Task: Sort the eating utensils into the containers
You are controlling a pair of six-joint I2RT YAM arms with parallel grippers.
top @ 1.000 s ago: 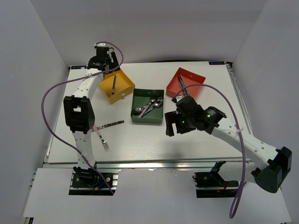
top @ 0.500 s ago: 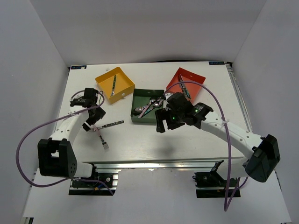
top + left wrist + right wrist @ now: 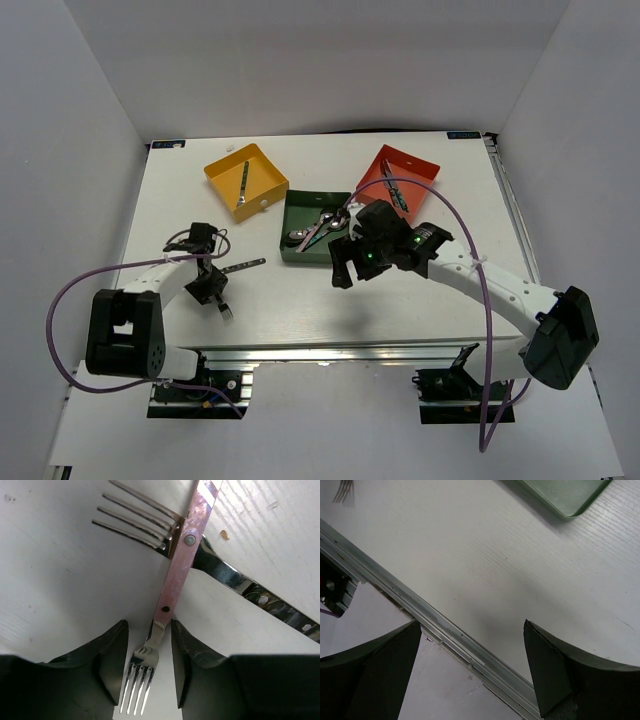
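A pink-handled fork point(image 3: 176, 575) lies on the white table at the front left. My left gripper point(image 3: 148, 626) is low over it, jaws straddling its metal neck. They stand narrowed but open, with a gap on the left side. The pink handle crosses a second fork with a dark patterned handle point(image 3: 277, 609). From above, my left gripper point(image 3: 208, 287) sits over the pink fork point(image 3: 222, 305). The yellow tray point(image 3: 262, 176), green tray point(image 3: 300, 250) and red tray point(image 3: 415, 168) each hold utensils. My right gripper point(image 3: 343, 268) hangs open and empty in front of the green tray.
The right wrist view looks past my right gripper point(image 3: 472, 624) at the table's metal front rail point(image 3: 445, 630), a corner of the green tray point(image 3: 570, 502) and fork tines point(image 3: 342, 491). White walls enclose the table.
My left arm swung from the yellow tray to the front left and dropped over the pink fork, its jaws narrowing. My right arm shifted a little left, still open.
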